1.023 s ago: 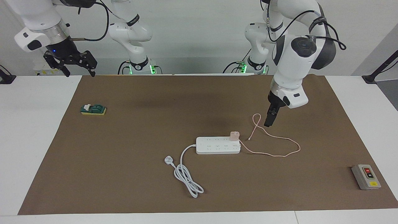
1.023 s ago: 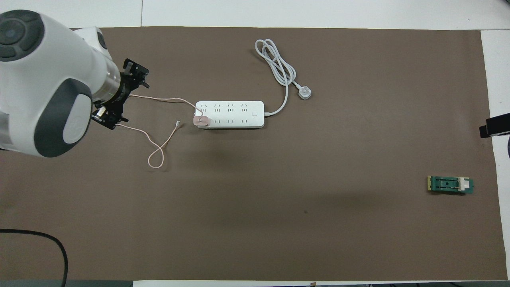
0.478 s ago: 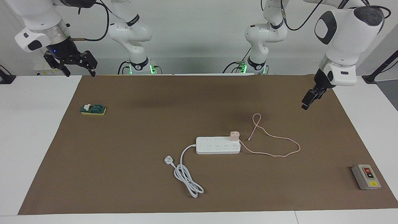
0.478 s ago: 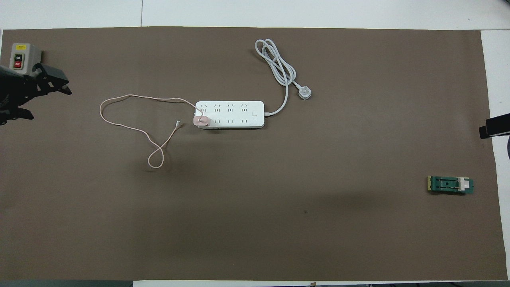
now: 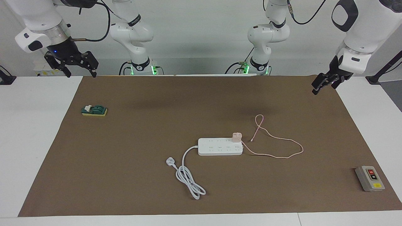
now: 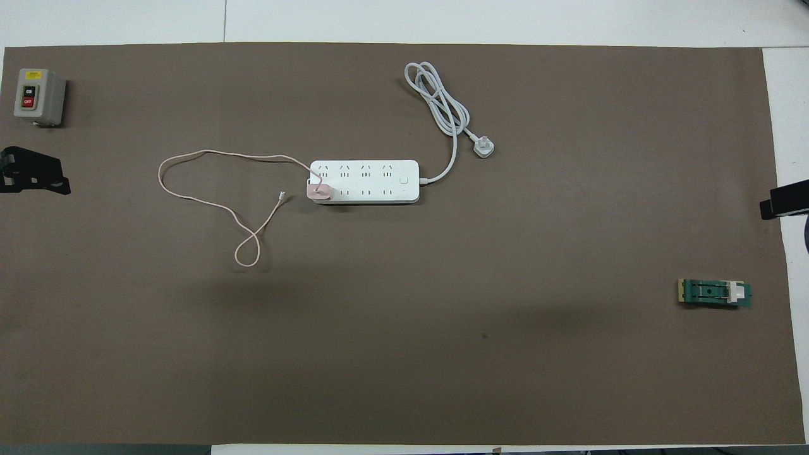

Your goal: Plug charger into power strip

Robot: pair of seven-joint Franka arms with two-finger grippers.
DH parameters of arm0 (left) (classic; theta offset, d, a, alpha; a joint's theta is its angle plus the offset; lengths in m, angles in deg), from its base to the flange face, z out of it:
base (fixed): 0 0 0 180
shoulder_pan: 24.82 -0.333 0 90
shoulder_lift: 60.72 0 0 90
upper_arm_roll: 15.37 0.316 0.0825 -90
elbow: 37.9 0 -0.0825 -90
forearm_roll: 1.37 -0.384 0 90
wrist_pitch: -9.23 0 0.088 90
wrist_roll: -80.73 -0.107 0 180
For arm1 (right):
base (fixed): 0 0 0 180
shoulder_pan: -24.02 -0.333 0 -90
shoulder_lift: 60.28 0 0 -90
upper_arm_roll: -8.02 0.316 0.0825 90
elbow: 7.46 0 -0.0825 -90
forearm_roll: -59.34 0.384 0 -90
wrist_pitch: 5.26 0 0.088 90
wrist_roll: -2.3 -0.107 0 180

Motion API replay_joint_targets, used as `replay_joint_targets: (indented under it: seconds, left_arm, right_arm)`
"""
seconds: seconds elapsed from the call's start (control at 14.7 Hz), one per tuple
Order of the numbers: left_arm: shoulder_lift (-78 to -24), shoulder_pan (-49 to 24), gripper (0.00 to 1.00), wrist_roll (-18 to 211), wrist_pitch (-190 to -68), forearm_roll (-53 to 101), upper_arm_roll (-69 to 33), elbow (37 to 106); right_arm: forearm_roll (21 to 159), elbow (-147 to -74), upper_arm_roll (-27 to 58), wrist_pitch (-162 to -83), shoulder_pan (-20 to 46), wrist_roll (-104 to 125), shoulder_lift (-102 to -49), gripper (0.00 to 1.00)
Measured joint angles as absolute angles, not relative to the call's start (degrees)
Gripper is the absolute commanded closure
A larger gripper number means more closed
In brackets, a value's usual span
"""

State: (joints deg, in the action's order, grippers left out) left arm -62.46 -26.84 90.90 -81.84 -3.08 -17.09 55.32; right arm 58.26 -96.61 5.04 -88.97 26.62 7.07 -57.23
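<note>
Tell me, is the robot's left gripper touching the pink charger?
Apart. In the facing view the left gripper hangs over the mat's corner, with bare mat between it and the charger sitting on the power strip.

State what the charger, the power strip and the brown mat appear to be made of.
Charger: probably matte pale pink plastic, a smooth moulded cube. Power strip: likely hard white plastic, with crisp edges and moulded socket slots. Brown mat: dull and flat with no shine; paper or thin felt, hard to tell.
</note>
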Motion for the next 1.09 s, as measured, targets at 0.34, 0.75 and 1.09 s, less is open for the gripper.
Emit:
replay_joint_targets:
  seconds: [0.34, 0.75, 1.09]
  left_arm:
    - [-64.4, -26.4, 0.00, 90.1, -79.9, -2.9, -17.9, 55.9]
    - [-64.6, -22.6, 0.00, 86.7, -79.0, -1.8, -17.2, 56.9]
    - [-64.6, -21.5, 0.00, 83.7, -78.8, 0.1, -16.3, 56.9]
  right_arm:
    - [58.3, -96.6, 5.7, -89.0, 26.6, 7.1, -57.2, 0.00]
    - [58.3, -96.7, 5.7, -89.0, 26.6, 7.1, -57.2, 0.00]
    - [58.3, -96.8, 5.7, -89.0, 26.6, 7.1, -57.2, 0.00]
